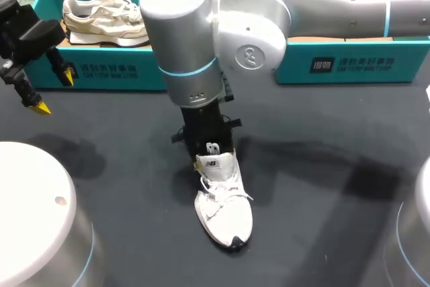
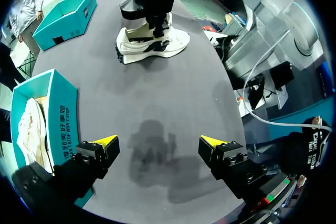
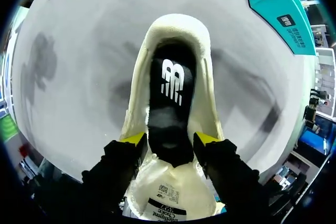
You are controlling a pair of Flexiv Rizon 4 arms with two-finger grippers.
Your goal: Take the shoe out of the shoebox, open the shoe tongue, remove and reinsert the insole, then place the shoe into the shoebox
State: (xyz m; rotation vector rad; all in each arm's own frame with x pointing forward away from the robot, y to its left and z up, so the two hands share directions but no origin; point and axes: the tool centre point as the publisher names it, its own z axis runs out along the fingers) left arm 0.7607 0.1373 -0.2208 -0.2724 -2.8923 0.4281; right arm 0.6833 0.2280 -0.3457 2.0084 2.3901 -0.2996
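Observation:
A white shoe (image 1: 225, 206) stands on the dark table, toe toward the front edge. My right arm comes across from the right and its gripper (image 1: 213, 149) points down into the shoe's opening. In the right wrist view the right gripper (image 3: 170, 139) is open, its yellow tips spread just inside the shoe's cream collar (image 3: 178, 30). The black insole (image 3: 170, 93) lies flat in the shoe and runs on between the fingers. My left gripper (image 1: 55, 92) hangs open and empty at the far left, in front of the teal shoebox (image 1: 101, 72); the left wrist view shows the left gripper (image 2: 160, 142) over bare table, far from the shoe (image 2: 152, 43).
The teal shoebox (image 2: 65, 124) holds a beige shoe (image 1: 104, 18). A second teal box (image 1: 349, 65) stands at the back right, behind my right arm. White round arm bases fill the front left corner (image 1: 33, 206) and front right corner (image 1: 413, 226).

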